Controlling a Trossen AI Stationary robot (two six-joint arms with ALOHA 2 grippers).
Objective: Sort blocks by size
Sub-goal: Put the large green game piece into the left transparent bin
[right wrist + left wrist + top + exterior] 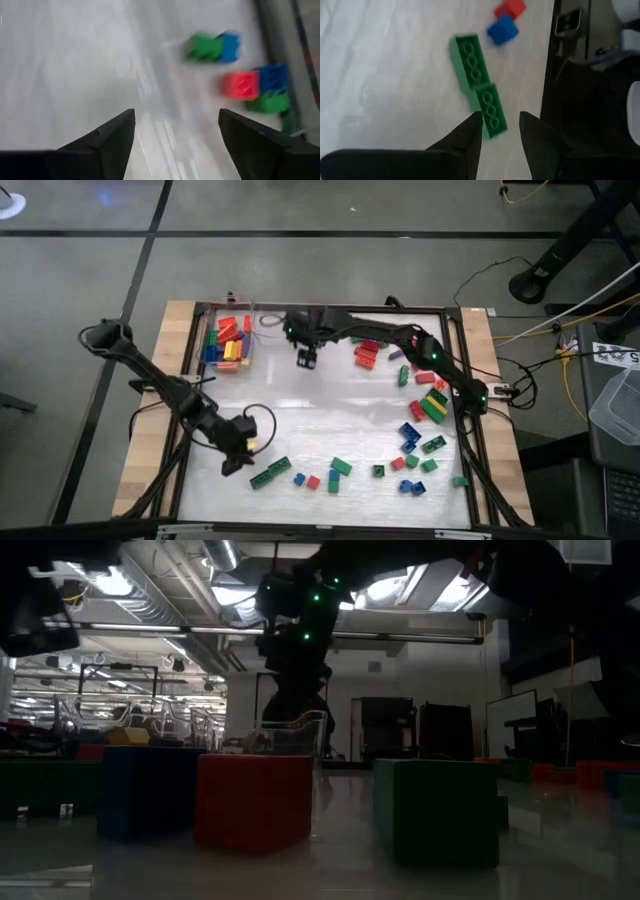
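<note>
Now, line by line:
Left gripper (499, 131): jaws narrowly parted, nothing between them; the near end of a long green brick pair (479, 84) lies just ahead of the tips, not clearly touched.
Right gripper (175, 125): jaws spread wide and empty, above bare white tabletop (330, 430).
Ahead of the left jaws: a blue square brick (502, 29) and a red square brick (511, 7), close together, beyond the green pair.
Beside the left jaws: the table's dark frame (551, 75) runs close on one side; open surface lies on the other.
Right jaws' surroundings: a clear bin of sorted bricks (229, 340) stands to one side; loose bricks (421, 402) lie in clusters, several touching.
Hard to make out: the right wrist view is smeared; the low view is dark, with only big block faces readable.
</note>
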